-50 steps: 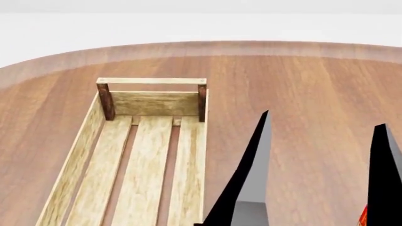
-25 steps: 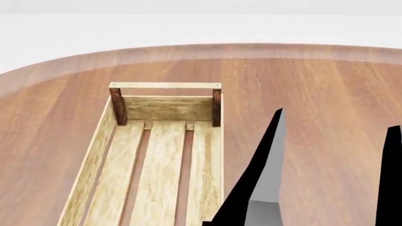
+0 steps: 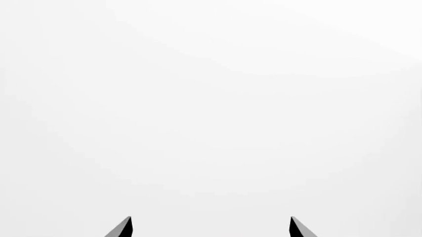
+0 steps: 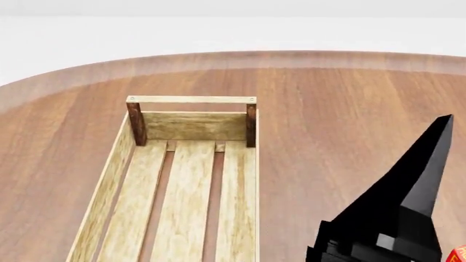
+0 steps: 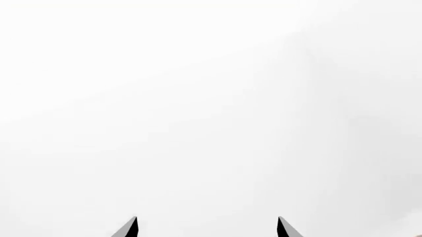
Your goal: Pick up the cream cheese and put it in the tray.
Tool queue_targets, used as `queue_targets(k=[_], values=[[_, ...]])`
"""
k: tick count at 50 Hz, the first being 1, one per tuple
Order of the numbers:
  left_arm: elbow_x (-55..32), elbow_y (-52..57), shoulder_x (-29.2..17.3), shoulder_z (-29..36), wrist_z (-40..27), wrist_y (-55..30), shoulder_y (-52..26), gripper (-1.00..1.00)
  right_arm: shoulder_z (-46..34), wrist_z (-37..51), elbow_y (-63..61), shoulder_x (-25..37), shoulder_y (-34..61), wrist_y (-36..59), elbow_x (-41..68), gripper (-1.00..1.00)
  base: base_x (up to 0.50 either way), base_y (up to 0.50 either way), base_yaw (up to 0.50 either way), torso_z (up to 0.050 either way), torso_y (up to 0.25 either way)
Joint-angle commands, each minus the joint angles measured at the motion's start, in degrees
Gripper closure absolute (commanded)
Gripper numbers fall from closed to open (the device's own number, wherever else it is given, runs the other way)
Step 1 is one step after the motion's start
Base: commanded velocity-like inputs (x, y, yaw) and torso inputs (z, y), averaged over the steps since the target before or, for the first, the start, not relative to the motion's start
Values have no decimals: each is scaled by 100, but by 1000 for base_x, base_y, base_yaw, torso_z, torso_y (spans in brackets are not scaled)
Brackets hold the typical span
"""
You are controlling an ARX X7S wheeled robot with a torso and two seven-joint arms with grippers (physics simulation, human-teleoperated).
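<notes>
Since half a second ago my right gripper (image 4: pixel 437 131) has swung toward the lower right of the head view, its dark body now showing as one pointed shape rather than two separate spikes, while the tray (image 4: pixel 191 100) has held its place. I see the tray left of centre on the wooden table (image 4: pixel 350 98), running off the bottom edge, nothing on its visible slats. Both wrist views face blank white: my right gripper's fingertips (image 5: pixel 132 226) stand apart, and the left gripper (image 3: pixel 211 226) is likewise spread. I can't find the cream cheese in any view.
</notes>
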Motion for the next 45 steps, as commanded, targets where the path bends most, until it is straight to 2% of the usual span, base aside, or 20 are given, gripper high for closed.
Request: queue_targets(k=[1,6,7,10,18,23,29,37,45], values=[[-50,0,116,-140,164,234,8,-100,2474,-5,1,-472,-1848,66,-78,-100,0,0,0,0,0],[-34,0,116,-126,184,197,-21,-100,3518,-5,1,-928,-2709,99,-144,-100,0,0,0,0,0],[-47,0,116,-131,185,199,-21,-100,3920,-4,1,-1145,-3018,200,-251,-100,0,0,0,0,0],[-57,0,116,-144,173,221,2,-100,4265,-4,1,-1325,-3308,176,-316,-100,0,0,0,0,0],[-76,0,116,-167,172,240,18,-100,4735,-3,1,-1738,-3560,287,-181,-100,0,0,0,0,0],[-76,0,116,-171,173,245,17,-100,5253,-3,1,-2376,-3660,529,-65,-100,0,0,0,0,0],[-76,0,116,-178,178,239,7,-100,5280,-3,1,-2359,-3730,323,8,-100,0,0,0,0,0],[-99,0,116,-200,153,266,33,-100,5524,-3,1,-2503,-3769,349,655,-100,0,0,0,0,0],[-104,0,116,-208,129,303,62,-100,5956,-3,1,-2884,-4010,291,1107,-100,0,0,0,0,0]])
